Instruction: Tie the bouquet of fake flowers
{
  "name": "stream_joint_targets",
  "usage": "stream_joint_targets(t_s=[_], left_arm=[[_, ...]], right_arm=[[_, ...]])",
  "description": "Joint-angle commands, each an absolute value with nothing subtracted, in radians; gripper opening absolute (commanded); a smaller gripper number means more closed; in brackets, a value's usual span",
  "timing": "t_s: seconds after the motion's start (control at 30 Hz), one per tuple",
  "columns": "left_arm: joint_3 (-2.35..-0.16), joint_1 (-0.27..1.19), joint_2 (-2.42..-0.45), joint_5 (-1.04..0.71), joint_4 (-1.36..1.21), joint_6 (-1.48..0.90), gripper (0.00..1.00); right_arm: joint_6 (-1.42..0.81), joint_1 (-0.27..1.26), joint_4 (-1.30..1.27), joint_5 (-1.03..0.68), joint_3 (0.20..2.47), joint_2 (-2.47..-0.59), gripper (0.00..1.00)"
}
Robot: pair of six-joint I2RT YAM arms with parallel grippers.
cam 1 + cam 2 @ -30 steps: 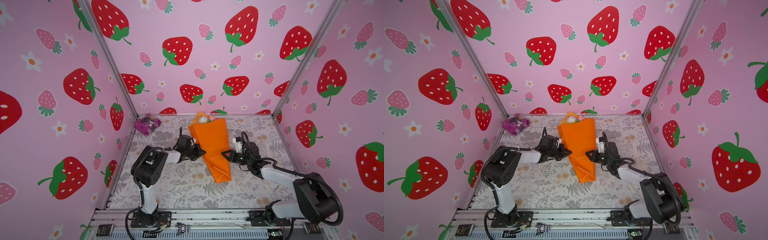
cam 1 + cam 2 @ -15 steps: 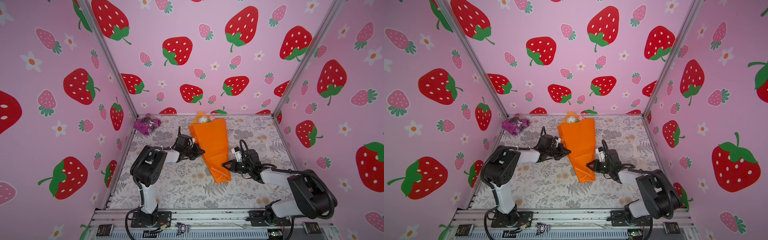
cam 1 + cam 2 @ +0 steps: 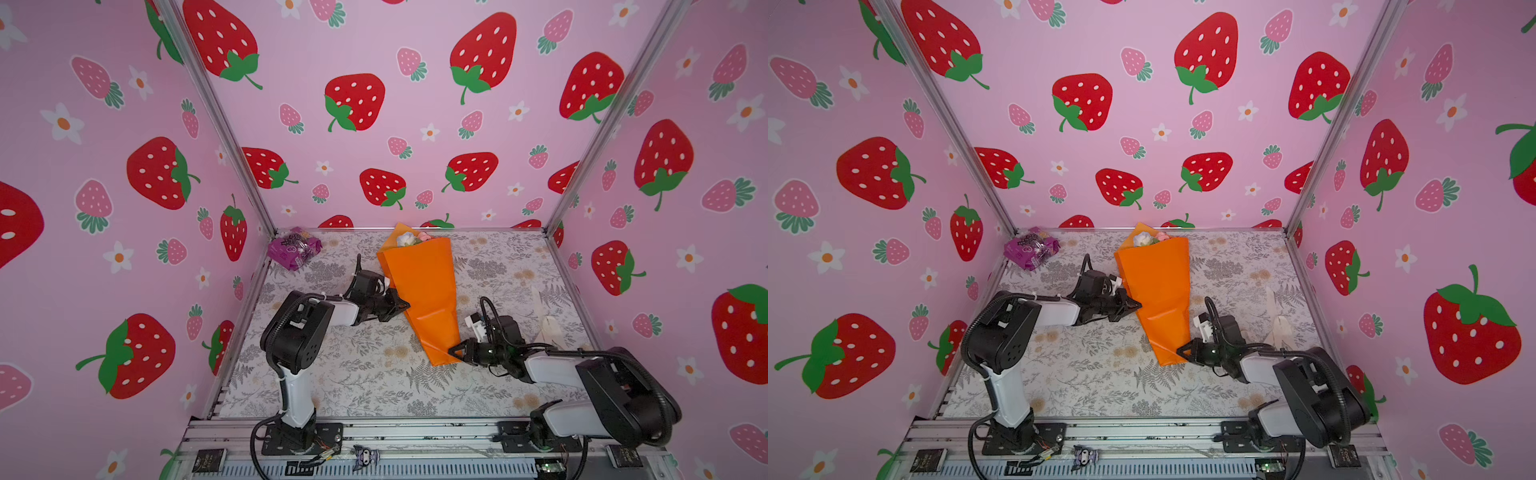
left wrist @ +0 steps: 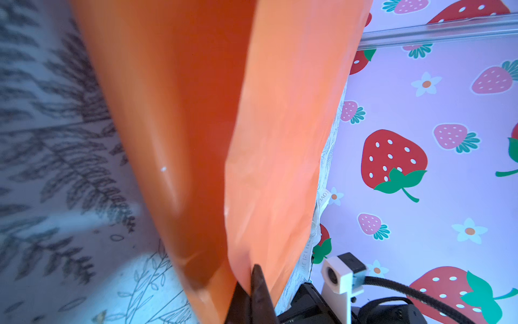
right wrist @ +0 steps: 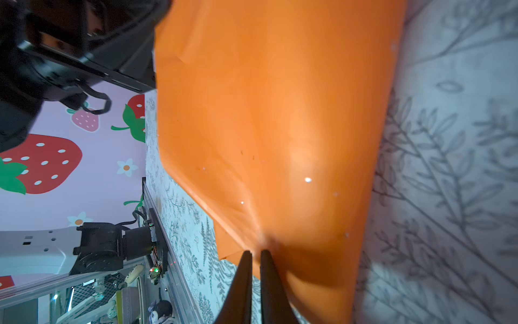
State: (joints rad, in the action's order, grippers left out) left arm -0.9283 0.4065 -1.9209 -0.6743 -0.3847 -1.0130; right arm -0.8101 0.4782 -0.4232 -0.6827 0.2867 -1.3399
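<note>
The bouquet of fake flowers (image 3: 424, 286) (image 3: 1158, 291) lies on the floral mat, rolled in orange wrapping paper into a cone. Its white and pink flower heads (image 3: 411, 239) peek out at the far end by the back wall. My left gripper (image 3: 405, 306) (image 4: 252, 280) is shut on the paper's left edge about halfway down the cone. My right gripper (image 3: 453, 351) (image 5: 255, 252) is at the narrow near end, on its right side. Its fingers are almost together, pinching the orange paper (image 5: 280, 140). The stems are hidden inside the wrap.
A crinkly purple packet (image 3: 294, 249) sits in the back left corner. A pale ribbon strip (image 3: 544, 320) lies on the mat near the right wall. Pink strawberry walls close in three sides, and a metal rail (image 3: 415, 432) runs along the front.
My right gripper has moved from the bouquet's middle toward the front, down to the narrow end, and closed there. The left gripper has kept its hold in place.
</note>
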Motion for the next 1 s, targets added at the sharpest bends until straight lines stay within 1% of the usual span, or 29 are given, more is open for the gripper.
stream_joint_targets(t_s=[0.0,0.07,0.23,0.3,0.47,0.57,0.7,0.83,0.97], left_arm=[[-0.932,0.403,-1.929,-0.706,-0.379,-0.998,0.0],[-0.931,0.403,-1.935,-0.707,-0.391,-1.008,0.0],[-0.931,0.402,-1.936,-0.709,-0.397,-1.012,0.0],[-0.931,0.403,-1.937,-0.711,-0.396,-1.01,0.0],[-0.935,0.401,-1.94,-0.715,-0.398,-1.009,0.0],[-0.936,0.396,-1.938,-0.718,-0.398,-1.008,0.0],[-0.938,0.389,-1.933,-0.726,-0.394,-1.005,0.0],[-0.943,0.389,-1.931,-0.727,-0.383,-0.997,0.0],[-0.935,0.389,-1.936,-0.732,-0.386,-0.997,0.0]], right_arm=[[-0.805,0.415,-0.398,-0.661,0.362,-1.293,0.13],[-0.8,0.378,-0.404,-0.648,0.416,-1.34,0.14],[-0.818,0.326,-0.503,-0.694,0.584,-1.575,0.14],[-0.833,0.314,-0.524,-0.684,0.631,-1.66,0.13],[-0.843,0.307,-0.585,-0.698,0.62,-1.787,0.13],[-0.859,0.305,-0.626,-0.697,0.547,-1.782,0.14],[-0.863,0.29,-0.606,-0.686,0.495,-1.681,0.14],[-0.846,0.293,-0.546,-0.659,0.514,-1.557,0.16],[-0.852,0.32,-0.564,-0.704,0.536,-1.565,0.17]])
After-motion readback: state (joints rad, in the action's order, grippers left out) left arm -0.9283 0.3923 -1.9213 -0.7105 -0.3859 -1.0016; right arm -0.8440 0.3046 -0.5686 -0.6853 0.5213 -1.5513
